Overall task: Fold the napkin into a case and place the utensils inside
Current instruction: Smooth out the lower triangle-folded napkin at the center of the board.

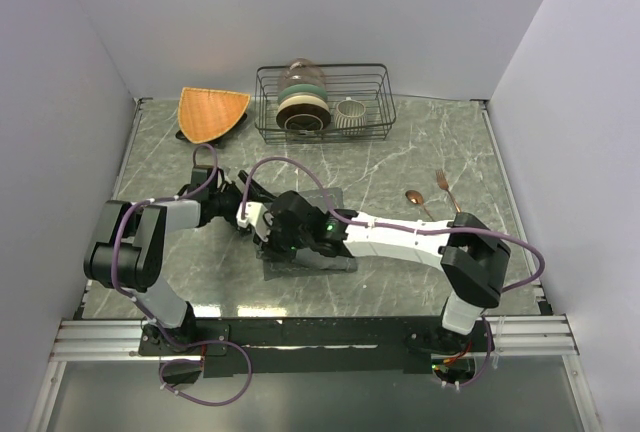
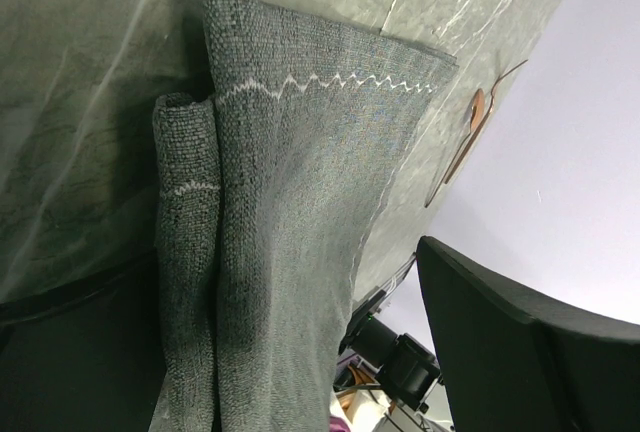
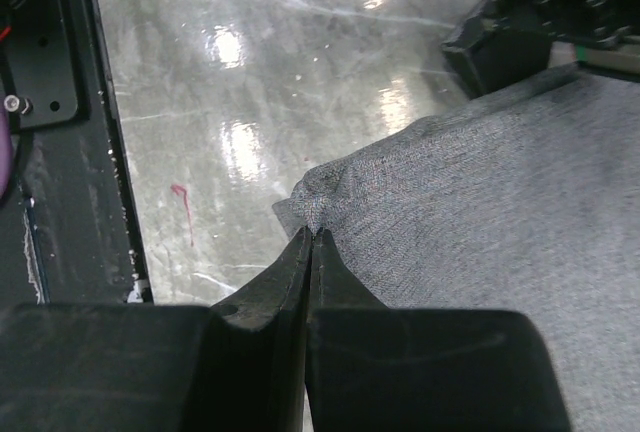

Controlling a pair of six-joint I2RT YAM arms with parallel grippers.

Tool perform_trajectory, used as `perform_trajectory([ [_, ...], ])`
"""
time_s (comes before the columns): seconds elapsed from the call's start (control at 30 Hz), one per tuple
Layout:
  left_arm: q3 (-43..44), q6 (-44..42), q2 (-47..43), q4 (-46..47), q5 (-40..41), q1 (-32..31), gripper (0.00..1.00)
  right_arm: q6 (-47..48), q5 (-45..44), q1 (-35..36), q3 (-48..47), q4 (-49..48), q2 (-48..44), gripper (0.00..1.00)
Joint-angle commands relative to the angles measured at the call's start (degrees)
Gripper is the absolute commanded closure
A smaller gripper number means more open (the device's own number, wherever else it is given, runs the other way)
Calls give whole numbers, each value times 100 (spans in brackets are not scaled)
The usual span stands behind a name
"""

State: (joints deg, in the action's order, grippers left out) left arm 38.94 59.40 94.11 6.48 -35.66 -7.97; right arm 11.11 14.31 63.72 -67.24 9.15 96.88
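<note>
Orange woven mat (image 1: 212, 112) sits at the upper left of the overhead view, and just to its right a black wire rack (image 1: 375, 82) holds a stack of bowls (image 1: 300, 104) stood on edge with a white ribbed cup (image 1: 350, 112) beside them. Neither wrist camera catches these. Lower down, the left arm (image 1: 150, 237) and right arm (image 1: 400, 237) meet over the napkin (image 1: 310, 257), which lies on the marbled surface (image 1: 420, 147) in the middle of the frame and is mostly covered by the wrists from above. The left wrist view fills that in: the napkin (image 2: 300, 252) is dark grey with a white zigzag stitch line, and one edge is rolled over into a narrow fold at its left. The left arm's fingers (image 2: 530, 352) stand wide apart on either side of the cloth and hold nothing. The right wrist view alone shows the right arm's fingers (image 3: 300, 282) pressed tight together on a puckered corner of the napkin (image 3: 480, 232), with a small red mark (image 3: 183, 207) on the bare surface to the left. At centre right of the overhead view the utensils lie apart from the cloth: a copper spoon (image 1: 418, 202) and, just right of it, a fork (image 1: 447, 190).
</note>
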Motion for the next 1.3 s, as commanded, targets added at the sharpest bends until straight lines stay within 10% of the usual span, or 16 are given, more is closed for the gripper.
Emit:
perform_trajectory([
  [0.0,-36,-289,240,-402,806,23,1,-171,160,70,-70,-168,32,100],
  [0.73,615,-1685,-507,-2677,595,1340,1,-224,353,70,-411,-335,1052,100],
  [0.83,746,-1984,-735,-2801,499,1780,1,-206,669,61,-727,-54,1114,85],
  [1.0,1053,-2527,-727,-3292,95,2158,1,-399,986,-228,-878,314,605,29],
  [1.27,1968,-5473,-1068,-3803,-1328,2213,1,-1067,1567,-1800,-651,1835,-405,29],
])
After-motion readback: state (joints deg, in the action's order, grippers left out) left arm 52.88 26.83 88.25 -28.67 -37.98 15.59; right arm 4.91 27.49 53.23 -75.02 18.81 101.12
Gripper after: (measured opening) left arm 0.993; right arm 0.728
